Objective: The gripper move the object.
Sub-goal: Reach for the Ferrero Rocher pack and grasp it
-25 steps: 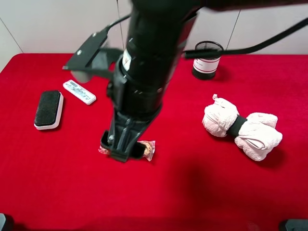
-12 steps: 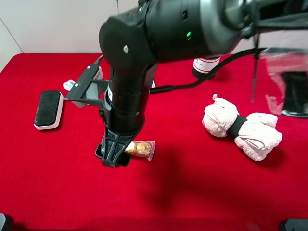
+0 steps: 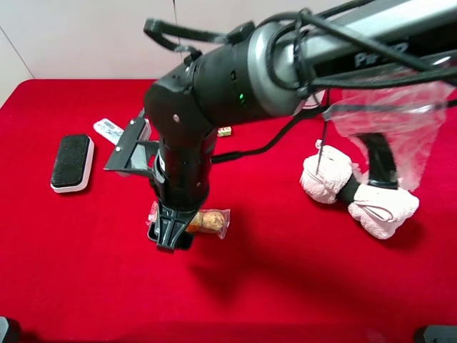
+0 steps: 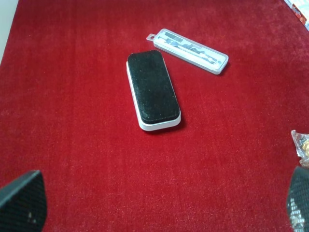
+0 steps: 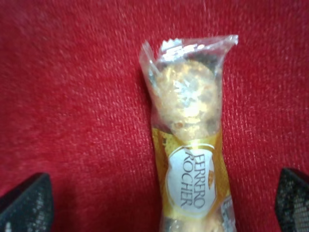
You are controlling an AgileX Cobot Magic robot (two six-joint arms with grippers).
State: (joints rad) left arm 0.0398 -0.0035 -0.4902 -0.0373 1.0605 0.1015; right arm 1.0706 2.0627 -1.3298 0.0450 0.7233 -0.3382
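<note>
Right fingers [image 5: 25, 207]: released, tips spread wide, set low over the red worktop [image 3: 285, 286] in its front-left part. The Ferrero Rocher packet [image 5: 190, 145] lies flat on the cloth between the two tips, with bare cloth showing on either side of it. I cannot tell whether either tip touches it. From the high camera, my right arm reaches across the middle and covers the middle of the packet; the two ends show on either side of the gripper.

Left fingers [image 4: 21, 203]: also released, tips well apart, nothing between them. They hang above the left part of the worktop, where a black-faced brush [image 4: 153, 90] lies flat with a clear plastic case [image 4: 188, 50] just beside it — near, not touching.

A white towel bundle [image 3: 357, 189] rests on the right side, well apart from the packet.
</note>
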